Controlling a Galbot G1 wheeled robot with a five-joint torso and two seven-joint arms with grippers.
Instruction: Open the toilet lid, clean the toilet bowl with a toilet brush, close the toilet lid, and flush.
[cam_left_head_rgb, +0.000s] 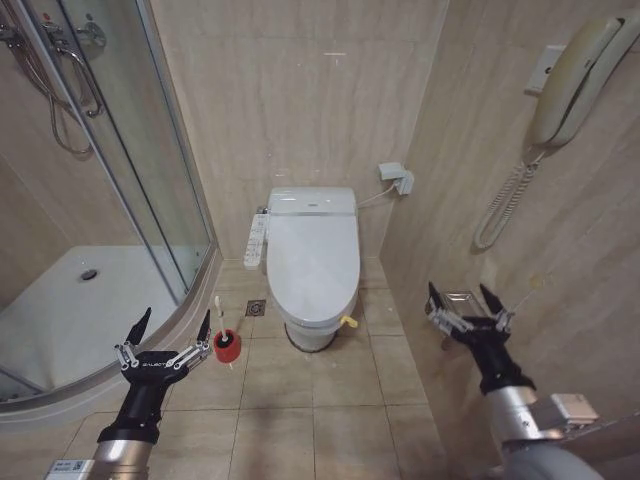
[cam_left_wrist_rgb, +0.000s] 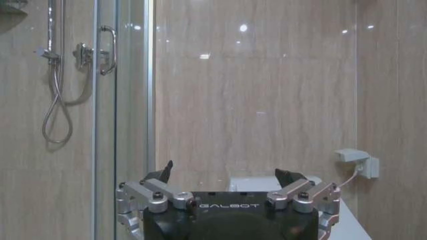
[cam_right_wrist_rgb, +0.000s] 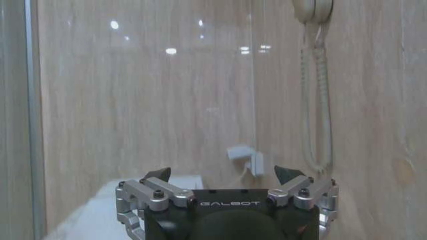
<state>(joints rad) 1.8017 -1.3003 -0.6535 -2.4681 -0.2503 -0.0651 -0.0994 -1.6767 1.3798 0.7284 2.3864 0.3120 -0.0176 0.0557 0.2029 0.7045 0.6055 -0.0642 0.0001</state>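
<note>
- Head view, leftmost item: curved white shower tray (cam_left_head_rgb: 60, 310) behind a glass shower enclosure with a metal frame (cam_left_head_rgb: 150, 180), set well to the outer side of the left gripper's fingers.
- Left gripper (cam_left_head_rgb: 169, 330), black body with silver finger links: fingers spread wide, nothing between them, held in the air above the beige tiled floor (cam_left_head_rgb: 300, 420) just beside the curved rim of the tray. Left wrist view shows the same gripper (cam_left_wrist_rgb: 229, 174) with both dark fingertips well apart, the chrome shower hose and mixer (cam_left_wrist_rgb: 57, 75) farther off behind the glass.
- Slim white stick-handled toilet brush (cam_left_head_rgb: 220, 322): stands tilted in its small red round cup holder (cam_left_head_rgb: 227, 346) on the floor, just past the left gripper's inner fingertip, apart from it; the bristle head is hidden in the cup.
- Large white glossy plastic oval toilet lid (cam_left_head_rgb: 313, 262): lying shut over the floor toilet, between the two grippers and ahead of both sets of fingers, touched by neither. A small yellow strap (cam_left_head_rgb: 348, 322) hangs at its front rim. The bowl beneath is covered.
- White side control panel (cam_left_head_rgb: 256, 242): fixed along the toilet's edge on the left gripper's side.
- Right gripper (cam_left_head_rgb: 467, 306), same build: fingers spread wide and empty, raised close to the beige tiled side wall (cam_left_head_rgb: 560, 300). Right wrist view shows it (cam_right_wrist_rgb: 222, 174) with tips well apart.
- Cream wall telephone handset with coiled cord (cam_left_head_rgb: 570, 80): mounted on that wall, above and beyond the right fingers.
</note>
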